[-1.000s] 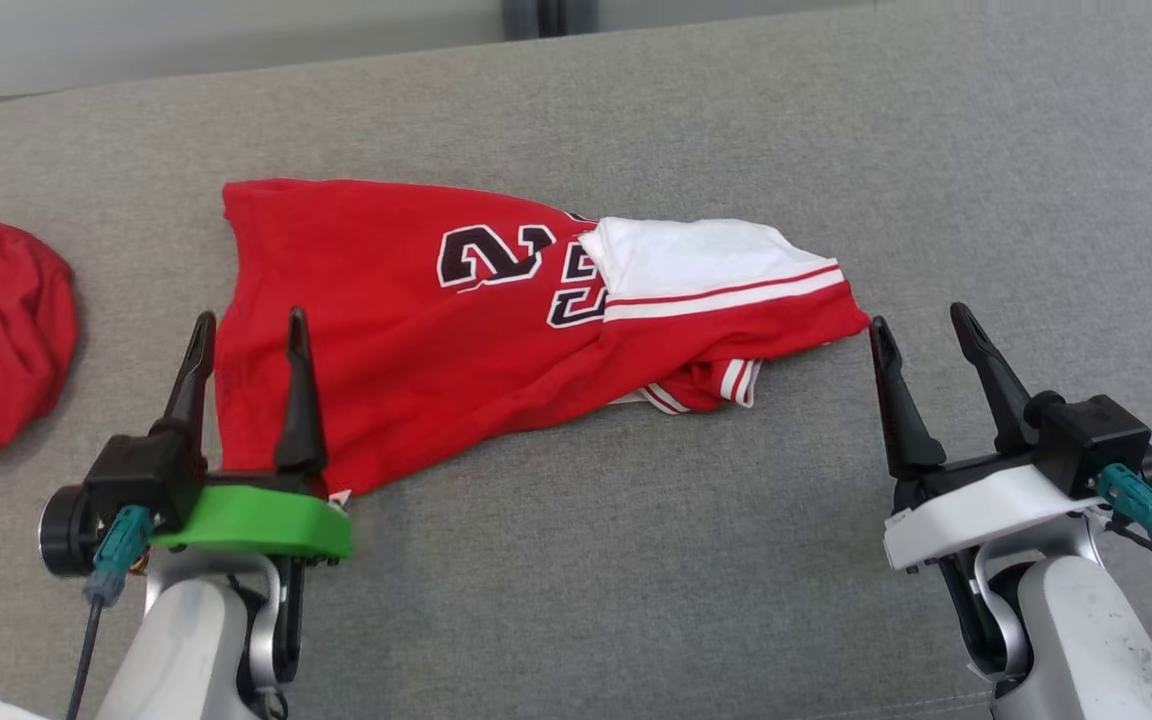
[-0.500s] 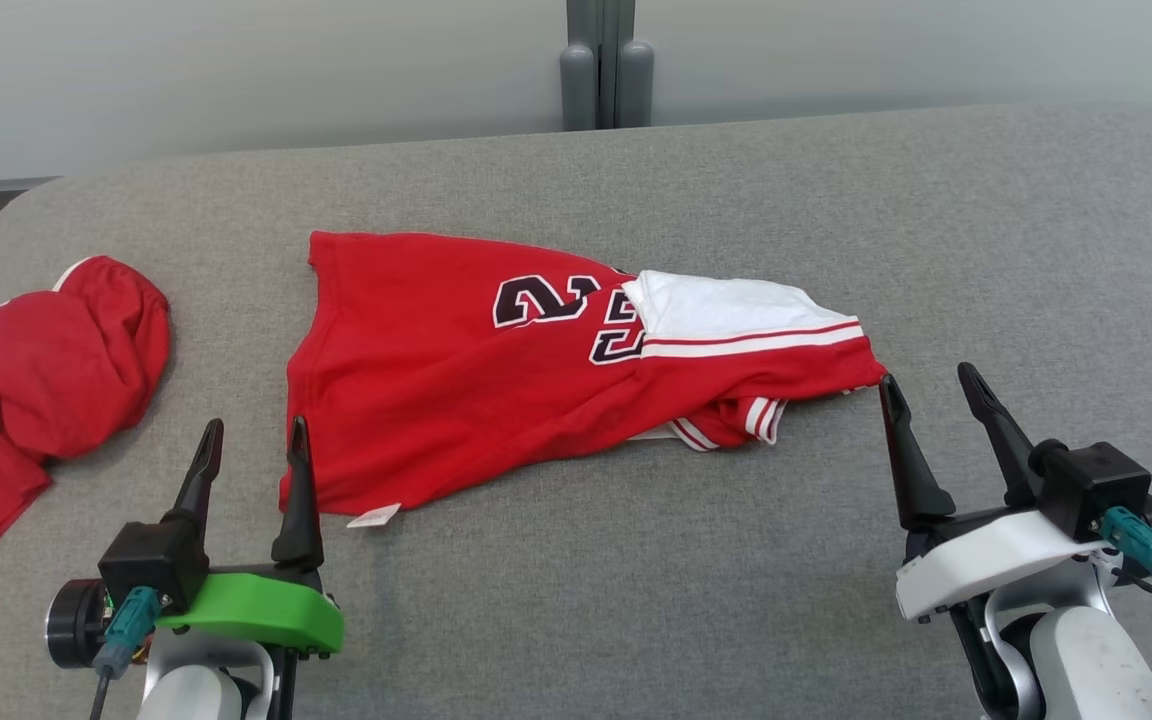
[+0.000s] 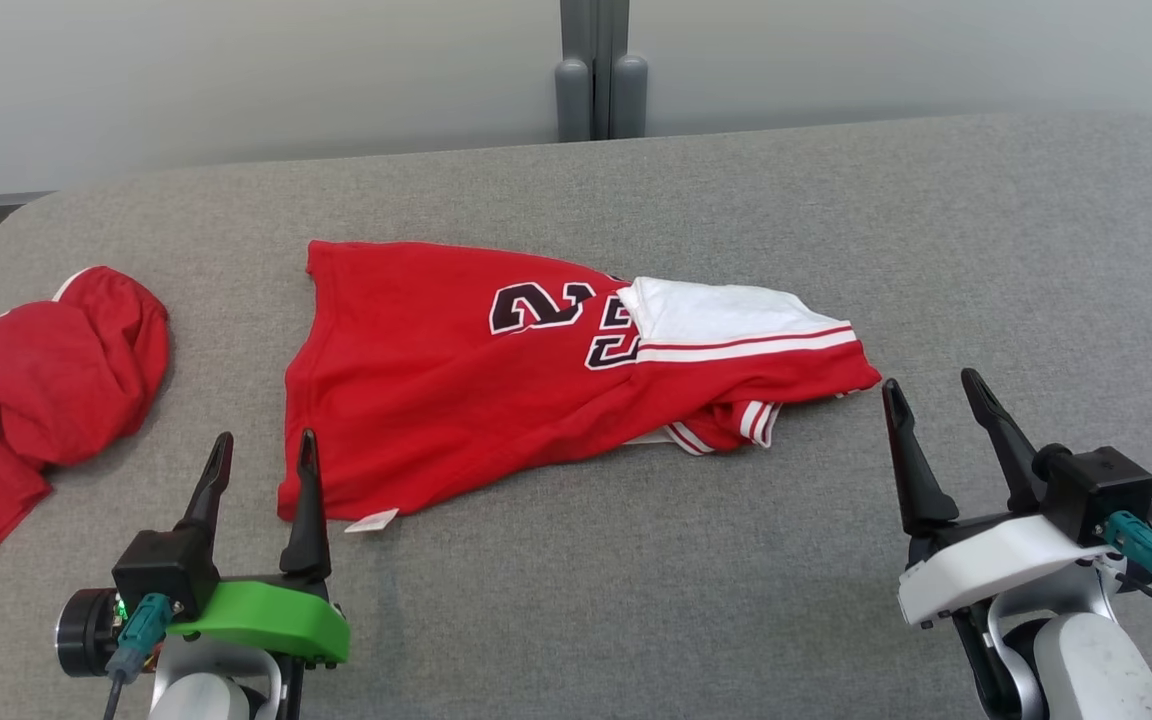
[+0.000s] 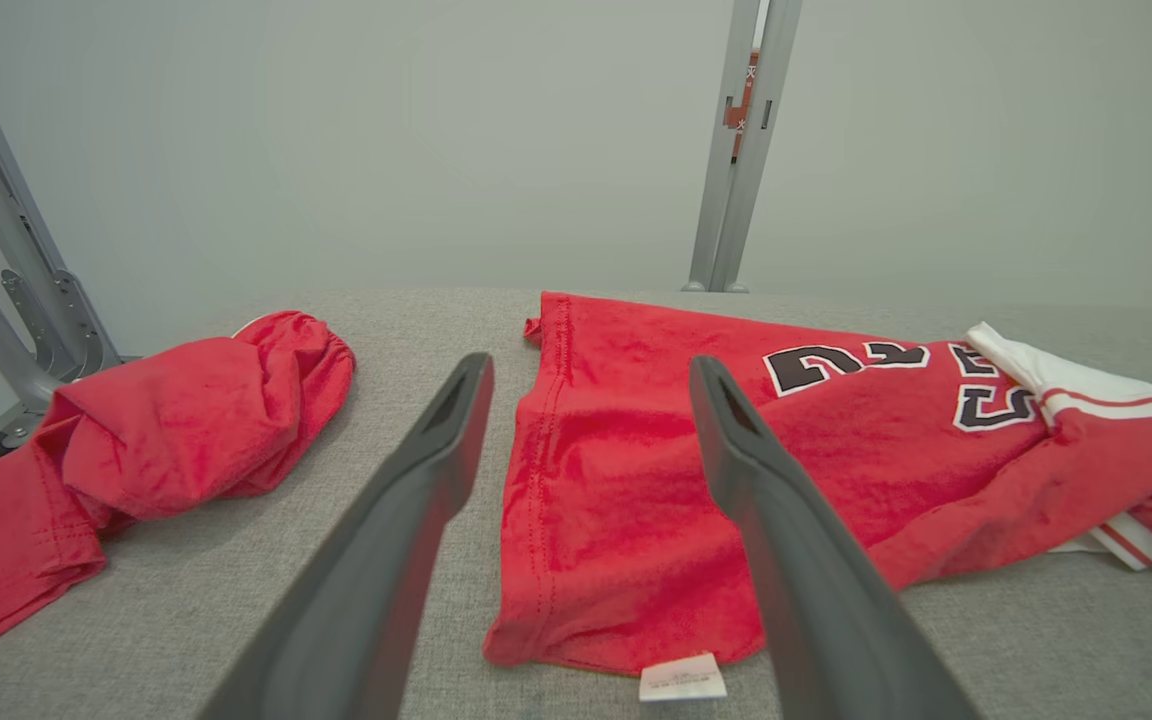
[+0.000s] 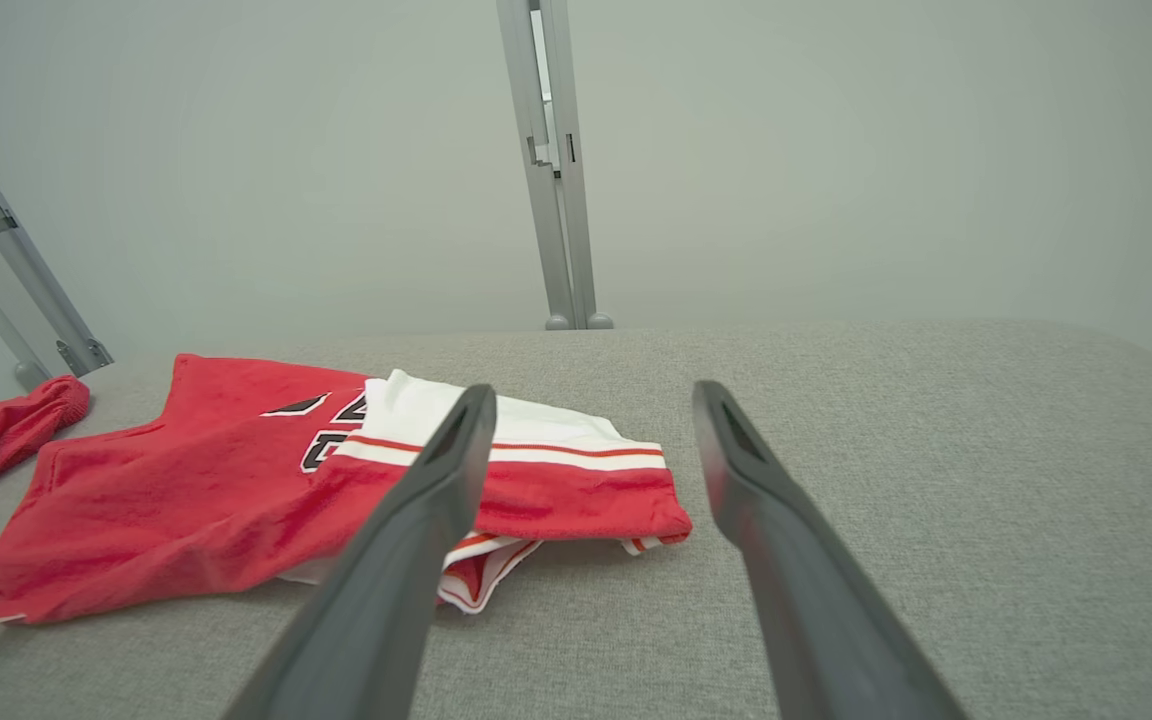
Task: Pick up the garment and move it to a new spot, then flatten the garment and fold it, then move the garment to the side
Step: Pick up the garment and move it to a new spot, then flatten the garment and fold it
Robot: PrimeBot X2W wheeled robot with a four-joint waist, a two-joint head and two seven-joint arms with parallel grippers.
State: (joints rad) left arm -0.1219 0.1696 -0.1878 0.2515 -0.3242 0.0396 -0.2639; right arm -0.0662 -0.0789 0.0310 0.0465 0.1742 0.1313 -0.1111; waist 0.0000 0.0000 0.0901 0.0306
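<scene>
The garment is a red jersey with dark numbers and a white, red-striped part folded over its right end. It lies crumpled mid-table, a white tag at its near left corner. My left gripper stands open just short of that corner, its right finger beside the hem. In the left wrist view the left gripper points along the garment's left hem. My right gripper is open and empty just right of the garment's right tip. In the right wrist view the right gripper has the garment to its left.
A second bunched red cloth lies at the table's left edge, also seen as the red cloth in the left wrist view. The grey fabric-covered table has bare room at front and right. A grey post stands behind the far edge.
The head view has tilted up, bringing the wall and far edge into the picture. My left gripper has drawn back off the garment's near left corner. Both grippers stay open.
</scene>
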